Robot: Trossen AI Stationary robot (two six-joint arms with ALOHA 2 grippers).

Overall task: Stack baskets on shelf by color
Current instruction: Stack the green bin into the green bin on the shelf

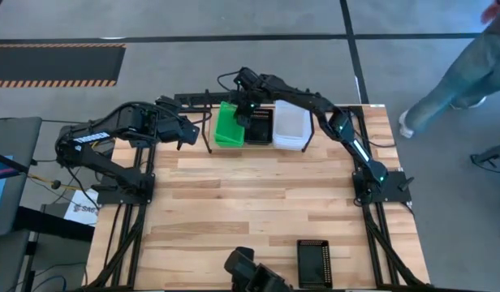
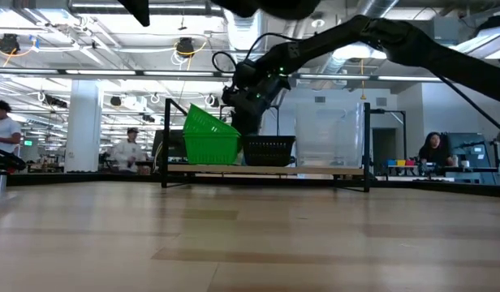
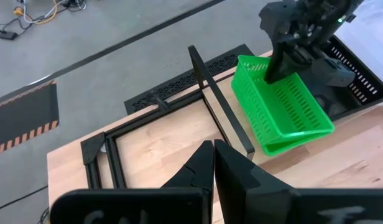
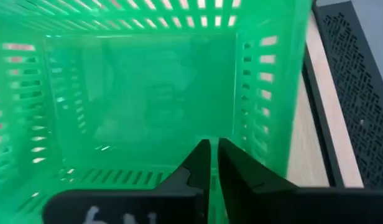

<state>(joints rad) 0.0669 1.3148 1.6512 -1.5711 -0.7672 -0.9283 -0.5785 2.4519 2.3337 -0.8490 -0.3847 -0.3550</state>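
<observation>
High view: right gripper (image 1: 243,112) pinches the tilted green basket's (image 1: 228,126) rim.

- small black thin-wire metal shelf (image 1: 203,98) stands at table's (image 1: 250,211) far edge, between both arms
- on it, side by side: bright green plastic baskets (image 1: 228,126) left, black perforated mesh baskets (image 1: 259,130) middle, clear translucent baskets (image 1: 290,126) right
- top green basket sits tilted
- one black mesh basket (image 1: 313,264) lies at near edge, right of centre
</observation>
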